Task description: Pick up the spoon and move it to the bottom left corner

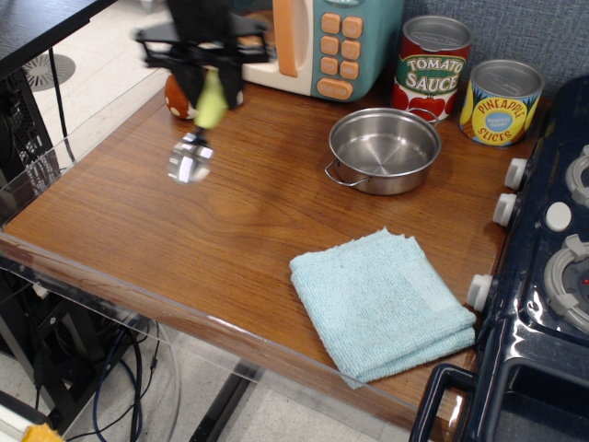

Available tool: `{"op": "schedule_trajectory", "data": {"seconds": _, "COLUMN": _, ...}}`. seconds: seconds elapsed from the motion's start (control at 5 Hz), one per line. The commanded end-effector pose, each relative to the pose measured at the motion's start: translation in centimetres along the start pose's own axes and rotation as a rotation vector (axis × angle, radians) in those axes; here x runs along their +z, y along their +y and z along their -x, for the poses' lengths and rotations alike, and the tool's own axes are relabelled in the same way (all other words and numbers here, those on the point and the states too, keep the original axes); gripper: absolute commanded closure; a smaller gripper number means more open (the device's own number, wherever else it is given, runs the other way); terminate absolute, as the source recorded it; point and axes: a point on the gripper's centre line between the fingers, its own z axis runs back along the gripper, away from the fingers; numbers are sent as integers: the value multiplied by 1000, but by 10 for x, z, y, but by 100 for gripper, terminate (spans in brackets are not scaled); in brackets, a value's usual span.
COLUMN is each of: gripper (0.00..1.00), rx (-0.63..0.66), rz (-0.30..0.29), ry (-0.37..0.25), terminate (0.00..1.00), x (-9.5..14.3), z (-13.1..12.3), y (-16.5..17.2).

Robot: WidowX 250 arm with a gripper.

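Observation:
My gripper (210,87) is at the upper left of the table, blurred by motion, shut on the yellow-green handle of the spoon (199,129). The spoon hangs down from the fingers, its shiny silver bowl lowest and held above the wood. The bottom left corner (23,230) of the brown wood-grain table, with its clear acrylic edge, lies to the left of and nearer the camera than the spoon.
A light blue folded cloth (380,302) lies at the front right. A steel pot (384,149), a tomato sauce can (432,67) and a pineapple can (500,101) stand at the back. A toy microwave (313,41) and a toy mushroom (177,95) are behind the gripper. A toy stove (543,276) borders the right.

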Motion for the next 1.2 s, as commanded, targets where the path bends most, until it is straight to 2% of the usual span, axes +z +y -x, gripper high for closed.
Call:
{"op": "schedule_trajectory", "data": {"seconds": 0.0, "gripper": 100, "rx": -98, "rz": -96, "ry": 46, "terminate": 0, "x": -7, "z": 3, "y": 62}}
{"op": "schedule_trajectory", "data": {"seconds": 0.2, "gripper": 100, "rx": -169, "rz": -99, "ry": 88, "terminate": 0, "x": -25, "z": 7, "y": 79}}
{"op": "schedule_trajectory", "data": {"seconds": 0.4, "gripper": 100, "rx": -205, "rz": -88, "ry": 99, "terminate": 0, "x": -35, "z": 6, "y": 89}}
{"op": "schedule_trajectory", "data": {"seconds": 1.0, "gripper": 100, "rx": -304, "rz": -96, "ry": 136, "terminate": 0, "x": -64, "z": 2, "y": 91}}
